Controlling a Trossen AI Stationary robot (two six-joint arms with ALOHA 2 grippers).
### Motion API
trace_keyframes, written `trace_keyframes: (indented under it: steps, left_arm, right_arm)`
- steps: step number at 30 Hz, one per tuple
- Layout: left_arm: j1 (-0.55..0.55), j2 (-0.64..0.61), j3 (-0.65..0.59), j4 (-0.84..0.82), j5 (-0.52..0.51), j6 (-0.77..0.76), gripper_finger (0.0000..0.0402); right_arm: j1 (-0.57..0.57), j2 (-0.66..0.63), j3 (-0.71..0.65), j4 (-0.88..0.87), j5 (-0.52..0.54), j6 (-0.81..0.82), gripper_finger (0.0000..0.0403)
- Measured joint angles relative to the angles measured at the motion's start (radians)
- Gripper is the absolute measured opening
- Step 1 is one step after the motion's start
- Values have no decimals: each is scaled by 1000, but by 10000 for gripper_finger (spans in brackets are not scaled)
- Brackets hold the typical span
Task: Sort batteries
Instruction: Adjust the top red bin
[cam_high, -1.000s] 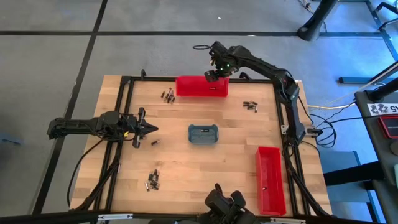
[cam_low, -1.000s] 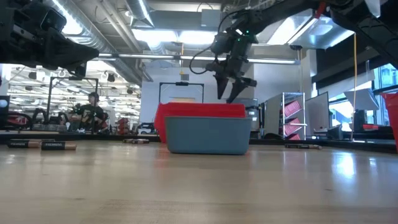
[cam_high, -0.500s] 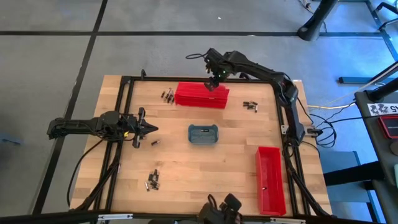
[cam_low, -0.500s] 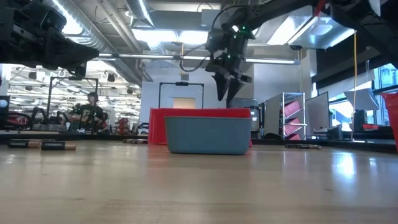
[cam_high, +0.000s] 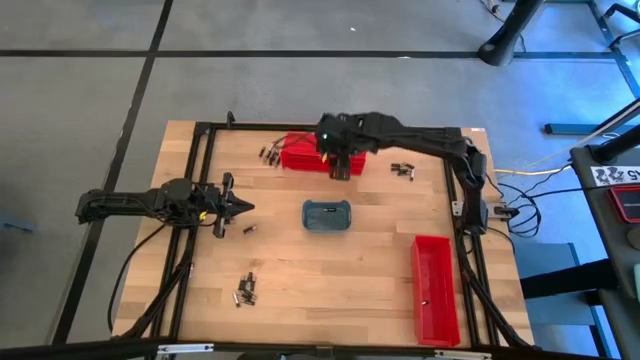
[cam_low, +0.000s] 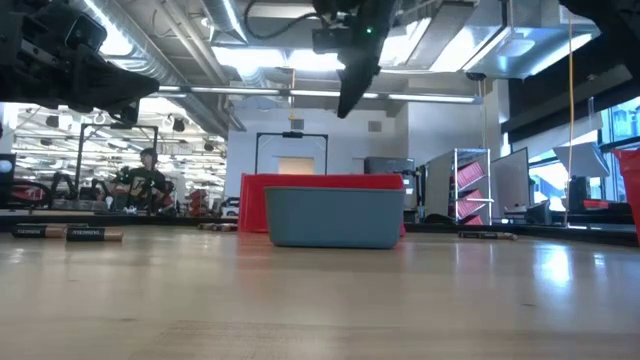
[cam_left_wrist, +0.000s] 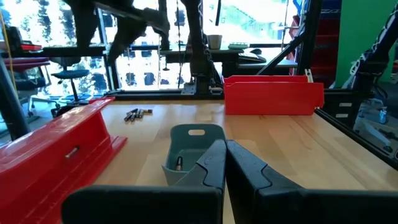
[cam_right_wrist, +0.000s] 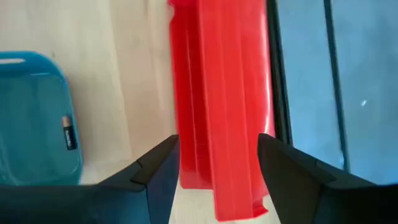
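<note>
We see the right gripper (cam_high: 340, 170) hanging above the far side of the light wooden table (cam_high: 330, 270), directly over the long red rectangular plastic bin (cam_high: 305, 156) that lies along the far edge. Its two dark fingers (cam_right_wrist: 155, 168) stand wide apart, one on each side of the bin's end, and they hold nothing. In the low view the gripper (cam_low: 352, 85) is clearly higher than the bin's rim, so it does not touch the bin.

The batteries, small dark and silvery cylinders, lie in several loose groups on the wood: one (cam_high: 269, 152) just beside the left end of this bin, one (cam_high: 403, 170) to its right, one (cam_high: 245, 288) near the front left, and a single one (cam_high: 249, 229) near the left gripper (cam_high: 240, 208). One more battery (cam_right_wrist: 70, 133) lies inside the small grey-blue rounded plastic tray (cam_high: 327, 215) in the middle. A second long red bin (cam_high: 435, 285) lies at the front right.

The left gripper is closed, empty, and waits well above the left part of the table.

We judge that the step is to take or shift the far bin. To do it well, we think the fingers should go down straight, with the bin's walls centred between them, and close only when both pads are below the rim; otherwise the bin can turn and push the batteries beside it.
</note>
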Motion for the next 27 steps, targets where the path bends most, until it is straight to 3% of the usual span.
trace_keyframes:
  steps: [5,15,18,23,27]
  left_arm:
    - [0,0,0,0,0,0,1]
    - [0,0,0,0,0,0,1]
    - [0,0,0,0,0,0,1]
    - [0,0,0,0,0,0,1]
    - [0,0,0,0,0,0,1]
  right_arm:
    - [22,2,-136,68,101,-14,215]
    - [18,2,-286,296,131,-30,215]
    - [18,2,-314,347,149,-81,215]
    - [10,2,-363,408,78,-202,215]
    - [3,2,-411,482,123,-226,215]
